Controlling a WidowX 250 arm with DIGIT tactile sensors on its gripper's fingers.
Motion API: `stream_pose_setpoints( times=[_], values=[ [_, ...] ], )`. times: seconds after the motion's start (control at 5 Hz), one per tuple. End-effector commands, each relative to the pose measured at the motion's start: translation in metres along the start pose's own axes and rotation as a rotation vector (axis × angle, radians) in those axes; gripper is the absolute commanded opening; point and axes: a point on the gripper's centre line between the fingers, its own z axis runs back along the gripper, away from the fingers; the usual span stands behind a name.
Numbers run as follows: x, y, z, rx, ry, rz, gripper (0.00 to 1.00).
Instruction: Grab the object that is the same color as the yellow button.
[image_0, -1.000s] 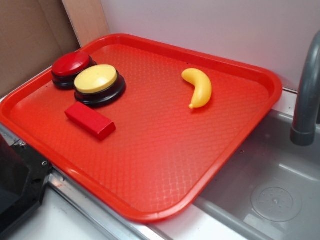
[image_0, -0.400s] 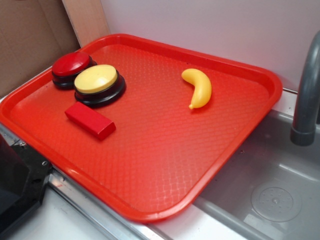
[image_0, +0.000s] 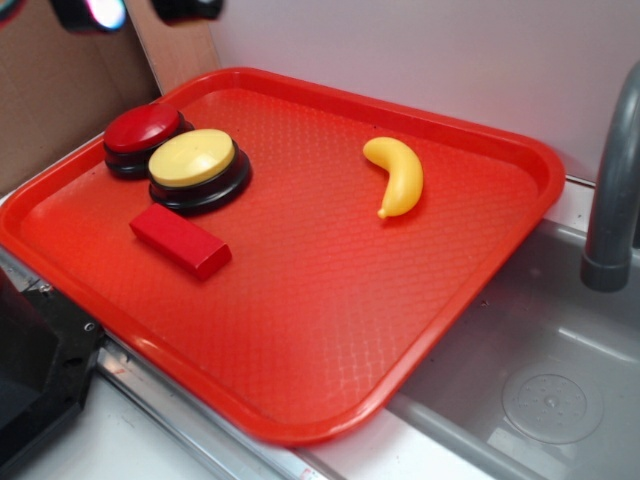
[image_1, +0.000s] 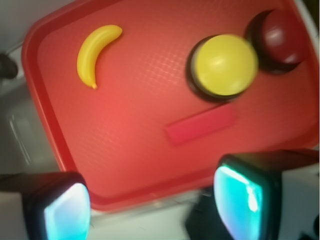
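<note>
A small yellow toy banana (image_0: 397, 175) lies on the red tray (image_0: 330, 330) toward its far right; it also shows in the wrist view (image_1: 95, 52) at the upper left. The yellow button (image_0: 193, 158) on a black base sits at the tray's left, also in the wrist view (image_1: 225, 65). My gripper (image_0: 135, 10) shows only at the top left edge of the exterior view, high above the tray's left corner. In the wrist view the gripper (image_1: 155, 205) is open and empty, its two pads wide apart over the tray's near rim.
A red button (image_0: 142, 130) stands just behind the yellow one. A red rectangular block (image_0: 180, 240) lies in front of them. A grey sink basin (image_0: 540, 380) and a grey faucet pipe (image_0: 612, 190) are at the right. A black object (image_0: 30, 370) sits at the lower left.
My gripper has come into the exterior view at the top left edge; it was out of view before. The banana, buttons and block have not moved.
</note>
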Motion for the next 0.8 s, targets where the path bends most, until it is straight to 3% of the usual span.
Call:
stream_pose_setpoints(
  times=[0.0,0.2,0.6],
  values=[
    [0.060,-0.043,-0.051,-0.024,-0.135,0.205,1.00],
    [0.071,-0.055,-0.071,-0.039,-0.176,0.184,1.00],
    [0.096,-0.071,-0.119,0.013,-0.228,0.169,1.00]
  ],
)
